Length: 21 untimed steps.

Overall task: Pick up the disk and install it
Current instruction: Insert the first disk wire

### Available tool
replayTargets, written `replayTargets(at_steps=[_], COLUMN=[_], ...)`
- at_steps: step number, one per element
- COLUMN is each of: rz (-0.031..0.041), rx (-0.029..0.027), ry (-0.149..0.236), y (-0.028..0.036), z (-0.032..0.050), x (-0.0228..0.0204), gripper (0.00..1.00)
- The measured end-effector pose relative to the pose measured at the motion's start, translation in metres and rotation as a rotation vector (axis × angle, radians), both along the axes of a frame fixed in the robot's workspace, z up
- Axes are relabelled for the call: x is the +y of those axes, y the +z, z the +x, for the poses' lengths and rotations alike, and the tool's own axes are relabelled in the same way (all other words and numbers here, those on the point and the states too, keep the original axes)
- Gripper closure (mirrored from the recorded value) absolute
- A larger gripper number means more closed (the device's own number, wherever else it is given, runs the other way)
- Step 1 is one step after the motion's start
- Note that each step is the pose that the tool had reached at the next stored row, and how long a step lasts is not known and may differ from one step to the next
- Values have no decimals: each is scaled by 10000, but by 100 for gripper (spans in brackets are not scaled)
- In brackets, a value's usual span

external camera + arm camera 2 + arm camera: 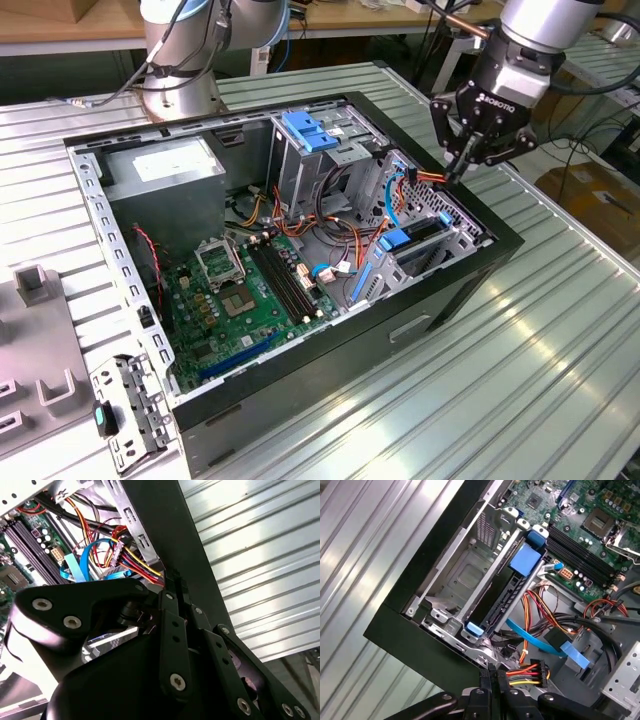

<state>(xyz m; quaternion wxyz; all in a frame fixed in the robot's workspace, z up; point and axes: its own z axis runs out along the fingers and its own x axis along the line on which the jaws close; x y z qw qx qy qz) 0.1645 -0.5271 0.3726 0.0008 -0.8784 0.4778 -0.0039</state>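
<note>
Since the exterior view takes in the whole open computer case (300, 400) on the ribbed table (520, 380), starting there. Seeing the gripper (455, 172) hung over the case wall on the exterior view's right, just above the drive cage (455, 232). Pointing straight down, wrist directly above the tips. Looks closed up: fingers drawn to a point, wires pinched between them. Tips closed on the orange and red wires (420, 178). Disk (415, 240) standing on edge in the cage, blue tab on top, so not in the grip. Presumably edge-up because the cage slots run that way.

Second wrist view: looking along the fingers (170, 630) toward the case rim. Same read, nearly pressed together, holding the wires. Tips on the bundle of coloured wires (125, 555) coming out of the cage corner.

First wrist view: looking down past the gripper (492, 672) into the cage (460, 575). Disk (502, 602) slotted upright between the cage walls, blue tab (525, 560) at the end nearer the green board (580, 530), a smaller blue clip at the other end. Judging it seated or close to it. Connector with red, yellow and black wires (535, 672) held at the tips, likely meant to reach the disk's end.
</note>
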Motion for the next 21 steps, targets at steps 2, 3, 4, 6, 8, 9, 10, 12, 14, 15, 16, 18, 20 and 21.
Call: replayTargets(at_steps=[2, 3, 4, 6, 8, 9, 10, 12, 14, 15, 16, 18, 20, 21], rz=[0, 0, 0, 0, 0, 0, 0, 0, 0, 0, 0, 0, 1, -1], rx=[0, 0, 0, 0, 0, 0, 0, 1, 0, 1, 1, 0, 1, 0], ry=[-413, -621, -688, -999, -1379, -1475, -1591, -2016, -2257, -2357, -2525, -2740, -3065, -3111], y=[-1, -1, -1, -2, -3, -3, -3, -5, -6, -6, -6, -6, -7, -7], z=[0, 0, 0, 0, 0, 0, 0, 0, 0, 0, 0, 0, -1, -27], x=[0, 0, 0, 0, 0, 0, 0, 0, 0, 0, 0, 0, 0, 0], gripper=[84, 84, 84, 84, 84, 84, 84, 84, 84, 84, 84, 84, 84, 84])
